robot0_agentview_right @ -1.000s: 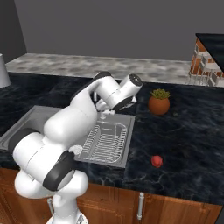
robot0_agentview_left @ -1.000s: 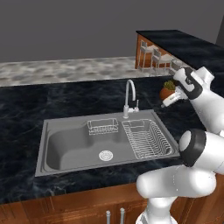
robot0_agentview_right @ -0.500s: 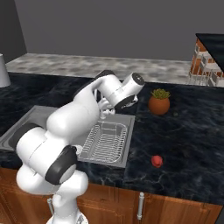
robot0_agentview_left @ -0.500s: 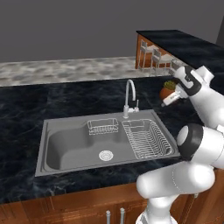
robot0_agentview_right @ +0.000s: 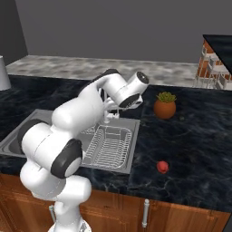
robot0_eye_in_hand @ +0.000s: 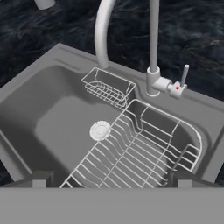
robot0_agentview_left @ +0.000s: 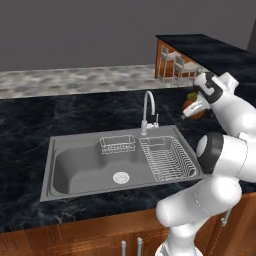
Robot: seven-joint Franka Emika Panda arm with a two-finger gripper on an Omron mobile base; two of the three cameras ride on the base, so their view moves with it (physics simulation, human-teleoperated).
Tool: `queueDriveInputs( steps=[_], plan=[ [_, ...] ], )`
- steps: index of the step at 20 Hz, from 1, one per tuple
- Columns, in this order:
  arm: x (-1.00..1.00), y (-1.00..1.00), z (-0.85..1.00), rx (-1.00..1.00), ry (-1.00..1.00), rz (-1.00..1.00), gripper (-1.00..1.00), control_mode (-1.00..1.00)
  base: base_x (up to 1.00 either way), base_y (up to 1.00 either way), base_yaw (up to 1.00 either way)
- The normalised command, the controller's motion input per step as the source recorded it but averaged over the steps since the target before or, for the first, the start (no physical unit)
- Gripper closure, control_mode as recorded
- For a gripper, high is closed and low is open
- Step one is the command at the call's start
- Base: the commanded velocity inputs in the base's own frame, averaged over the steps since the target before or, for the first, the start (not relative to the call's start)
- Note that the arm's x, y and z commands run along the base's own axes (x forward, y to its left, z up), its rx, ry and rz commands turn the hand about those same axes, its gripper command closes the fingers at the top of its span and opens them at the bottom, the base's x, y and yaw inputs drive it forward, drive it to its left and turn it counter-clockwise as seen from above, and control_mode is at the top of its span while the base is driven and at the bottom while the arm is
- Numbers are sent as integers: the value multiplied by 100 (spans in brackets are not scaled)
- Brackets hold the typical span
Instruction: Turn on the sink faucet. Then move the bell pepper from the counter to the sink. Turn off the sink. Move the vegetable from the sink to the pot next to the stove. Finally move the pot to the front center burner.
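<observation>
The grey faucet [robot0_agentview_left: 147, 111] stands behind the sink [robot0_agentview_left: 75, 172], with its small lever handle [robot0_eye_in_hand: 183, 78] upright; no water shows. My gripper [robot0_eye_in_hand: 111, 179] hovers above the dish rack, looking down at the faucet base [robot0_eye_in_hand: 153, 82], open with nothing between its fingertips [robot0_eye_in_hand: 41, 179]. In the left base view the gripper [robot0_agentview_left: 187, 112] hangs to the right of the faucet. The red bell pepper [robot0_agentview_right: 162, 166] lies on the dark counter, right of the sink and near the front edge. Pot and stove are out of view.
A wire dish rack [robot0_agentview_left: 167, 159] fills the sink's right part and a small wire basket [robot0_agentview_left: 117, 144] hangs at its back wall. A potted plant [robot0_agentview_right: 165, 105] stands on the counter behind the pepper. A pale cylinder [robot0_agentview_right: 3, 72] sits at the far left.
The hand has turned slightly and shifted a little near the faucet. The pepper, the faucet handle and the rack have stayed put.
</observation>
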Motion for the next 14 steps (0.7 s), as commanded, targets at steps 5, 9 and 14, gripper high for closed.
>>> queueDriveInputs(
  steps=[5, 9, 14],
  plan=[
    [0, 0, -1, 0, 0, 0, -100, -100, 0, 0, 0],
    [0, 0, 0, 0, 0, 0, -100, -100, 0, 0, 0],
    [0, -3, -2, 0, -1, 0, -100, -100, 0, 0, 0]
  ],
)
